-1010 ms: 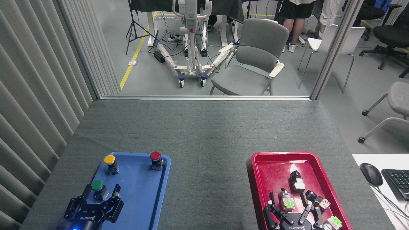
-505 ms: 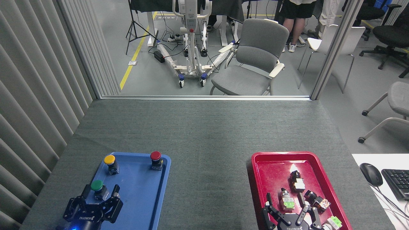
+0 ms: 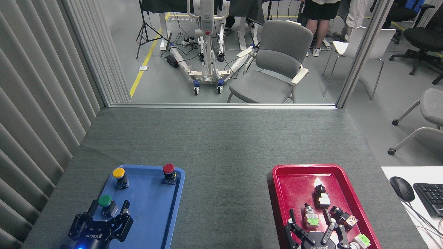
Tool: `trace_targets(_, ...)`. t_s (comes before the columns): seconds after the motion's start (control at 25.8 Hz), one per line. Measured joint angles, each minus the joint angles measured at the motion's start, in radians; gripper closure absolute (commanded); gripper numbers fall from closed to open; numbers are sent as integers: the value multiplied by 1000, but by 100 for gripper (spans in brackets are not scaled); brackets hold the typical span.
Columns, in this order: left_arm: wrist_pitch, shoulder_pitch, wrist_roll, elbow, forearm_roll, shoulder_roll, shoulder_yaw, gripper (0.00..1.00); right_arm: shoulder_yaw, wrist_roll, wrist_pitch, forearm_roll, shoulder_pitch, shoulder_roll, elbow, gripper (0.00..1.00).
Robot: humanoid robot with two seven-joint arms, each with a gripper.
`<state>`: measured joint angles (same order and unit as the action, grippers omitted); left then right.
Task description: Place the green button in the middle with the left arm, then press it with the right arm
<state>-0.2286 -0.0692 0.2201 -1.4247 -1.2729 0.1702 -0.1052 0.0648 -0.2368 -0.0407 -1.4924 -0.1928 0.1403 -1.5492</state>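
Observation:
The green button (image 3: 105,201) stands upright at the near left of the blue tray (image 3: 152,207). My left gripper (image 3: 109,206) is low at the tray's near end and open. One of its fingers is on each side of the button's body, not closing on it. The middle of the dark-grey mat (image 3: 225,180) between the two trays is bare. My right gripper (image 3: 315,223) is open at the bottom edge, over the near end of the red tray (image 3: 294,183), with its fingers spread above small parts.
A yellow button (image 3: 119,175) and a red button (image 3: 169,172) stand at the blue tray's far end. Several small switch parts (image 3: 322,199) lie in the red tray. A mouse (image 3: 401,188) and keyboard (image 3: 431,197) sit on a white desk at right. Slatted wall runs along the left.
My right gripper has barely moved. The left gripper and the green button have barely shifted.

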Motion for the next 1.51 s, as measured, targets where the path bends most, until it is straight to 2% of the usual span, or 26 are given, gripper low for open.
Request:
trace_targets(0.5, 12, -1, -9, 30, -5, 0, 1, 0, 3, -1, -3, 0, -5, 2, 0, 0)
trace_targets(0.82, 70, 26, -7, 181, -23, 25, -2, 0, -1, -4, -3, 1, -9, 1, 7, 0)
trace_targets(1.13, 73, 154, 4, 364, -22, 63, -2, 0, -3, -1, -3, 1, -5, -13, 9, 0)
trace_targets(1.32, 72, 202, 4, 415, -22, 65, -2, 0, -2, 0, -2, 1, -4, -13, 9, 0)
trace_targets(1.36, 72, 208, 4, 418, -22, 65, -2, 6, -2, 0, -2, 1, -3, -13, 9, 0)
trace_targets(1.4, 72, 215, 4, 421, -22, 65, -1, 21, -2, 1, -2, 1, -1, -13, 9, 0)
trace_targets(1.51, 76, 231, 4, 435, -24, 64, 1, 52, -2, 3, -2, 1, 2, -14, 9, 0)
